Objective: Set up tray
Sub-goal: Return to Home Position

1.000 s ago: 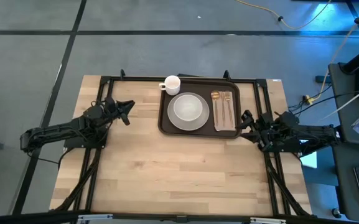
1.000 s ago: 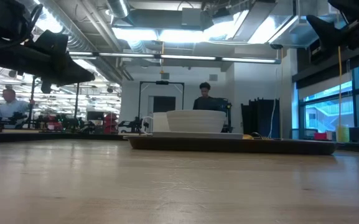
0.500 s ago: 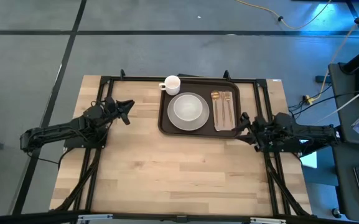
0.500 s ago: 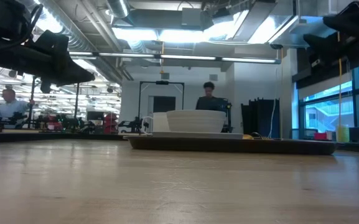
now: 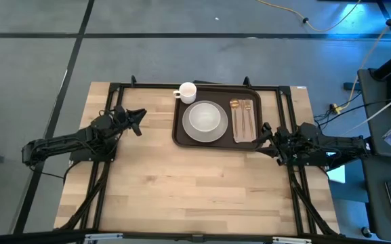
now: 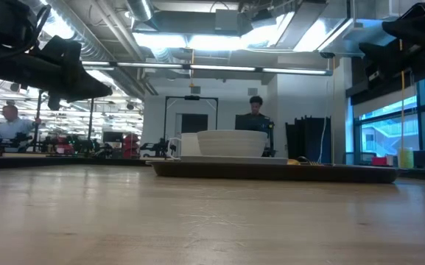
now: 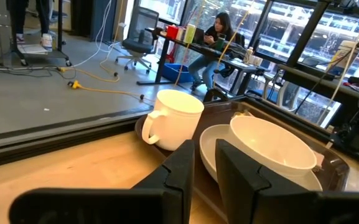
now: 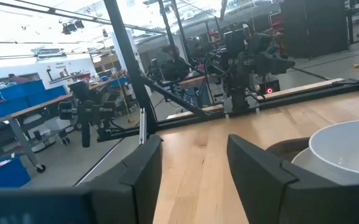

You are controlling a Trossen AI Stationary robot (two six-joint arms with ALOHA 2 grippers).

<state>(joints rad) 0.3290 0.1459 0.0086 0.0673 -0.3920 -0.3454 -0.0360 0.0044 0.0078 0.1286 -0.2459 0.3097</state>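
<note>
The dark brown tray (image 5: 217, 139) lies at the table's far middle. On it a white bowl (image 5: 204, 117) stands on a white plate (image 7: 211, 149). Right of them, gold cutlery (image 5: 242, 116) rests on a pinkish-tan napkin (image 5: 244, 132). A white mug (image 5: 186, 91) stands at the tray's far left corner. My left gripper (image 5: 139, 116) hovers left of the tray, its fingers (image 7: 182, 171) nearly together, holding nothing. My right gripper (image 5: 263, 133) hovers open just off the tray's right edge, pointing toward the tray (image 8: 285, 148) and the bowl (image 8: 347, 149).
A black frame (image 5: 202, 85) runs along the table's far edge and down both sides. Bare wood (image 5: 195, 183) takes up the table's near half. Beyond the table a person (image 6: 255, 116) stands in the room, and others sit at desks (image 7: 213, 37).
My right gripper has moved a little toward the table's left, closer to the tray's right edge, and then held still. The person in the room behind has walked a little to the right.
</note>
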